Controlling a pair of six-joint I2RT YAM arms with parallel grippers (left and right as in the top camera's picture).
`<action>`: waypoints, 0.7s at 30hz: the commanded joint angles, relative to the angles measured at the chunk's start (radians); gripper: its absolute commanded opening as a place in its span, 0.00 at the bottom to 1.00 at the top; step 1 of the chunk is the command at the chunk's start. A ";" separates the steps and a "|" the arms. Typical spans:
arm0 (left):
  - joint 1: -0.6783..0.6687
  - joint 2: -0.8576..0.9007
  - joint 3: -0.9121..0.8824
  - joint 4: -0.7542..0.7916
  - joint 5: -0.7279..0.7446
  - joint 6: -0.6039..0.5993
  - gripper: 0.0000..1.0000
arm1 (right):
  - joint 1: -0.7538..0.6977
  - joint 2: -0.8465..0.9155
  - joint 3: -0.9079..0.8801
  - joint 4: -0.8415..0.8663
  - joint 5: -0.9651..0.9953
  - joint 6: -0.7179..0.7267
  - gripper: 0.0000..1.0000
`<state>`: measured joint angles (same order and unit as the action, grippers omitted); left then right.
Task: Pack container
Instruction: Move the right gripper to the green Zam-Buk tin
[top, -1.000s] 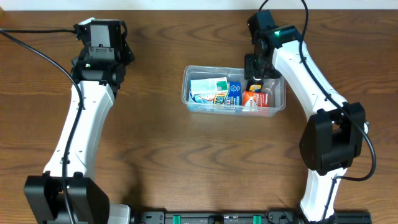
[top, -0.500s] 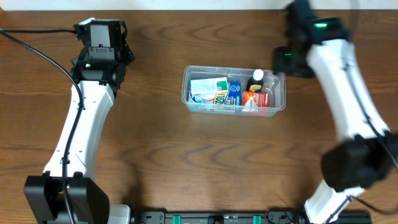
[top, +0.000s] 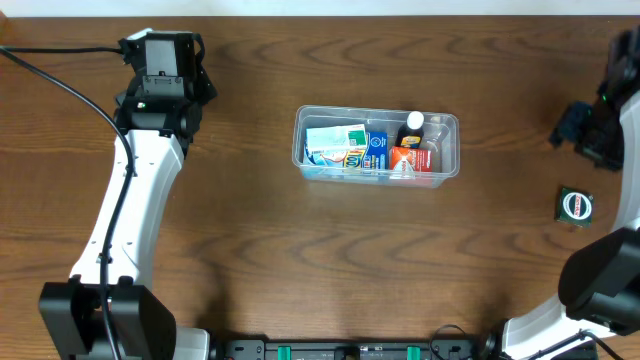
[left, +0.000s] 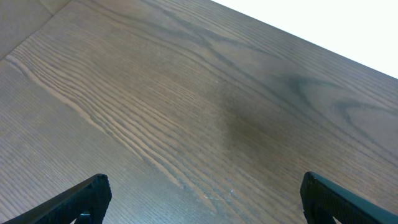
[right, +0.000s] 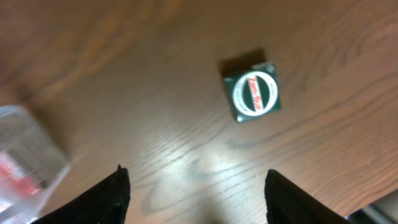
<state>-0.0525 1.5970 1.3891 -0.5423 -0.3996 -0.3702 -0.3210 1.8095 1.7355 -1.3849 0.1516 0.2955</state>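
My right fingers (right: 106, 199) stood spread, empty, short of the green box (right: 252, 93); I judged centring squarely over it essential before closing.

Even light — right-wrist view blurry

Container (top: 300, 140) at mid-table (top: 300, 240). In container: boxes (top: 345, 147) packed from left end to centre, bottle (top: 413, 125) at right rear. Well right of container, slightly nearer front: small box (top: 574, 206) on table.
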 joint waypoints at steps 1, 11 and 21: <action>0.003 0.002 0.003 0.000 -0.012 -0.013 0.98 | -0.037 0.010 -0.096 0.051 -0.006 -0.032 0.77; 0.003 0.002 0.003 0.000 -0.012 -0.013 0.98 | -0.100 0.010 -0.332 0.286 0.000 -0.065 0.99; 0.003 0.002 0.003 0.000 -0.012 -0.013 0.98 | -0.192 0.010 -0.403 0.480 -0.079 -0.284 0.99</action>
<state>-0.0525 1.5970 1.3891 -0.5423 -0.3996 -0.3702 -0.4759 1.8133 1.3380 -0.9234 0.1333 0.1314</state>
